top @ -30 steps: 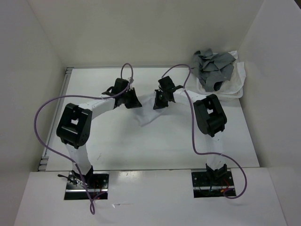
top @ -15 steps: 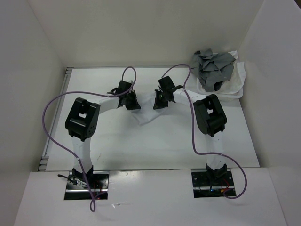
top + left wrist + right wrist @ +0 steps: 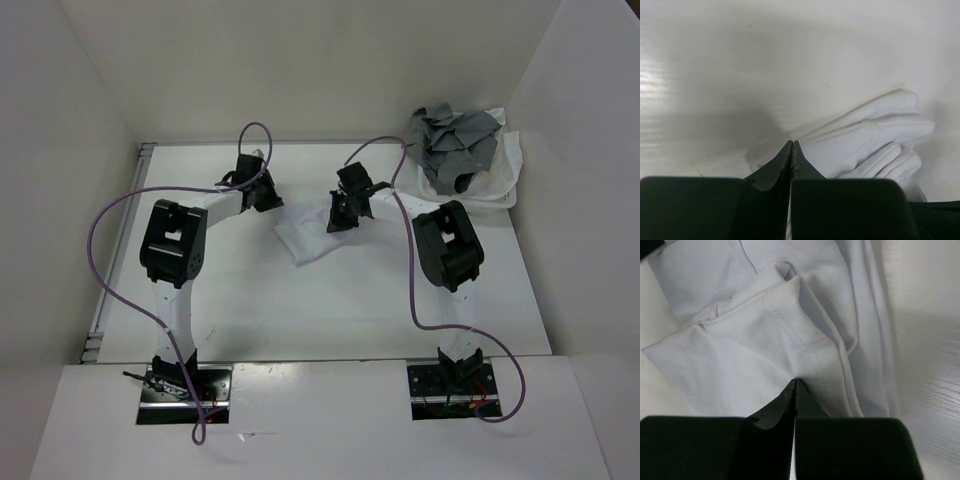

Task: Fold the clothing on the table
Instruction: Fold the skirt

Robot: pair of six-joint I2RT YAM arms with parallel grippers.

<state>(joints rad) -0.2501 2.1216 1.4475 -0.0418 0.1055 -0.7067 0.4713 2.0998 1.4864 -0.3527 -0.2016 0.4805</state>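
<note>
Top view: a white-walled enclosure surrounds the table (image 3: pixel 300 310). The clothing (image 3: pixel 303 238) lies at mid-table toward the far side. Its long axis runs diagonally from near-left to far-right. The left gripper (image 3: pixel 268 199) sits at its far-left edge, and the right gripper (image 3: pixel 343 218) is over its far-right end. Only this view shows the grey garments (image 3: pixel 450 145), heaped in the far right corner.

Left wrist view: the jaws are pressed together over the edge of the clothing. Rounded white folds lie just to the right of the tips. No pinch is evident.

Right wrist view: the jaws are closed on a stitched fold of the clothing, a detail the overhead view hides.
</note>
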